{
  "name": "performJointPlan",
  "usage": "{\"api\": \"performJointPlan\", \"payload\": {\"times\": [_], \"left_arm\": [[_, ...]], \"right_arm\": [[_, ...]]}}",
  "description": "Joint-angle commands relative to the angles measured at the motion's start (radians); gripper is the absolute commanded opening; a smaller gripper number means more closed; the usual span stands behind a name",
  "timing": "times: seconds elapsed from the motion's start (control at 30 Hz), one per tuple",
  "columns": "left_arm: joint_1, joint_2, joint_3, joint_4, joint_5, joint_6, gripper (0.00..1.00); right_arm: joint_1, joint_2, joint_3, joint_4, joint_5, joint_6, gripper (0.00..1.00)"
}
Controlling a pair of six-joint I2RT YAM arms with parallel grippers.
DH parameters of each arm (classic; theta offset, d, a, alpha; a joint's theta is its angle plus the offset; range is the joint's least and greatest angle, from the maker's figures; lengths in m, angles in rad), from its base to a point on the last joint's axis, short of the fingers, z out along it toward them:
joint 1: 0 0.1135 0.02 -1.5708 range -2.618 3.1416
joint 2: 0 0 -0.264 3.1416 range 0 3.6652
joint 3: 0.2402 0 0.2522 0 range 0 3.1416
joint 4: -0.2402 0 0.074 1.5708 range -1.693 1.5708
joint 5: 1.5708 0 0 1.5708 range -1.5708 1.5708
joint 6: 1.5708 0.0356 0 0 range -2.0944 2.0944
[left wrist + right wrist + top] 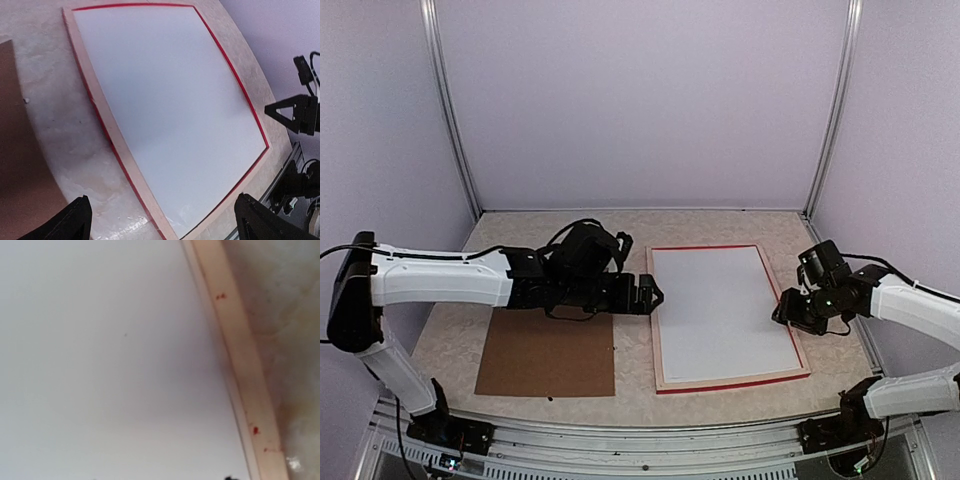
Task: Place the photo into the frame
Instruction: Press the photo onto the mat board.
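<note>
Board [548, 355], plain brown, lies flat on the marbled table [455, 335] nearest to where I stand, at about seven o'clock from the table's middle and only a narrow gap from the frame. Just past it, at about four o'clock, the frame [732, 382] lies flat with its pale wooden back up, a thin red line showing along its outer edge and its long sides running from six toward twelve. A plain white sheet [720, 310] fills its opening edge to edge; whether that is the photo lying face down I cannot tell. At the frame's nine o'clock side the left gripper [656, 293] sits just at the long rim, pointing toward three o'clock. Its fingers [75, 222] are spread as wide as they go, with nothing between them but the frame below. At the three o'clock side the right gripper [782, 312] hangs low over the opposite long rim. Its own camera is close enough to show little red flecks on the wood, and its jaws stand partly apart with nothing in them. Beyond, toward twelve, the tabletop runs to the pale lilac back wall [640, 100].
</note>
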Motion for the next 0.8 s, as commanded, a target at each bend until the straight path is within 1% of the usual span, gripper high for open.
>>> {"api": "performJointPlan", "payload": {"times": [0.0, 0.17, 0.37, 0.53, 0.77], "left_arm": [[-0.096, 0.106, 0.097, 0.014, 0.074, 0.040, 0.99], [-0.166, 0.235, 0.219, -0.041, 0.150, 0.079, 0.99], [-0.194, 0.372, 0.303, -0.084, 0.212, 0.107, 0.99], [-0.197, 0.427, 0.314, -0.099, 0.233, 0.106, 0.99], [-0.202, 0.449, 0.292, -0.118, 0.230, 0.097, 0.99]], "right_arm": [[0.017, 0.025, -0.004, 0.019, -0.020, -0.026, 0.54], [0.020, 0.051, -0.004, 0.023, -0.030, -0.032, 0.54], [0.019, 0.052, -0.013, 0.017, -0.025, -0.031, 0.55], [0.019, 0.049, -0.025, 0.023, -0.024, -0.030, 0.55], [0.018, 0.047, -0.038, 0.026, -0.020, -0.029, 0.55]]}}
